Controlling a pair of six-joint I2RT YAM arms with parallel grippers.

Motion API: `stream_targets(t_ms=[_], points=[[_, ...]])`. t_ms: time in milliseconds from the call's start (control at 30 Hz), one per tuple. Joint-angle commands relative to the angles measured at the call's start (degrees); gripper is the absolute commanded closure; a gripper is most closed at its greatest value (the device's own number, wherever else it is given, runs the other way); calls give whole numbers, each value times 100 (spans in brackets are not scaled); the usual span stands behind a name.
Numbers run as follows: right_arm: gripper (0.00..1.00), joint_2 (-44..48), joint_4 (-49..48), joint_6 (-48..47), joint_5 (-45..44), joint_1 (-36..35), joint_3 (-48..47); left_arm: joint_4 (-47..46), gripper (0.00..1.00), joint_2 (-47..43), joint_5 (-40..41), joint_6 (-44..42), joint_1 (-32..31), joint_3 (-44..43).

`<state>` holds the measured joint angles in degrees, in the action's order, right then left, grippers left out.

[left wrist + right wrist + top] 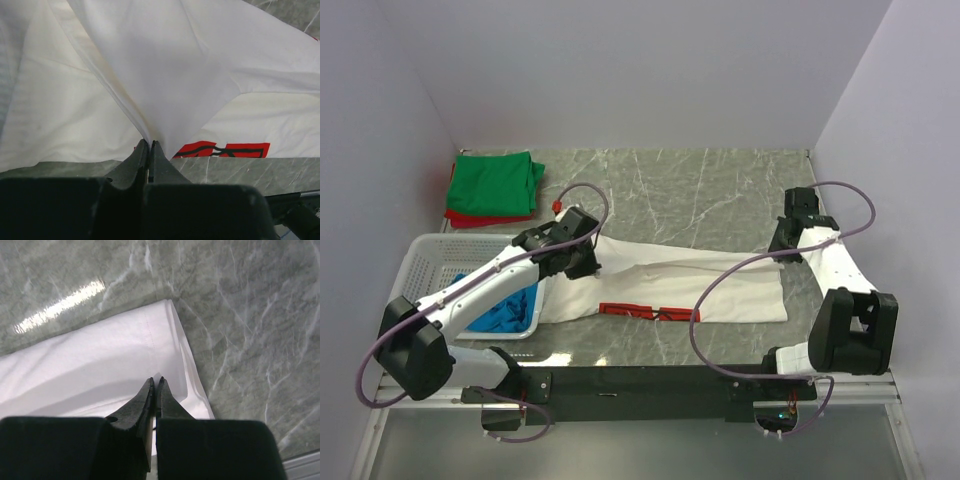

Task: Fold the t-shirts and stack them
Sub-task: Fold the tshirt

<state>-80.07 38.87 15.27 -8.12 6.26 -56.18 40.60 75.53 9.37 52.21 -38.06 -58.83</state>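
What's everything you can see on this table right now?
white t-shirt: one, white with red print, spread across the table's middle
green t-shirt: one, green, folded, far left, atop the red one
red t-shirt: one, red, under the green
blue t-shirt: one, bright blue, in the basket
basket: one, white lattice, near left
table: one, grey-green marble
left pincer: one, black, shut on the white t-shirt
right pincer: one, black, shut on the white t-shirt

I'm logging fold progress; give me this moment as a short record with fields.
left gripper: shut, pinching a raised fold of the white t-shirt
right gripper: shut on that shirt's edge near a corner
white t-shirt: stretched across the table, red print showing
green t-shirt: folded, on the red t-shirt, far left corner
blue t-shirt: in the basket
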Motion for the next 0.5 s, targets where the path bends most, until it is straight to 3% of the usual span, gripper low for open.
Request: stream_targets(t_ms=[0,433,467], points=[[100,325,94,-120,-225,-20,142,194,100,-310,-4,88,-122,55],[100,475,226,-121,-383,-29,362,466,97,-355,-93,150,-570,354],[91,466,243,-112,-418,-29,345,519,90,-354,-145,158,-588,346]])
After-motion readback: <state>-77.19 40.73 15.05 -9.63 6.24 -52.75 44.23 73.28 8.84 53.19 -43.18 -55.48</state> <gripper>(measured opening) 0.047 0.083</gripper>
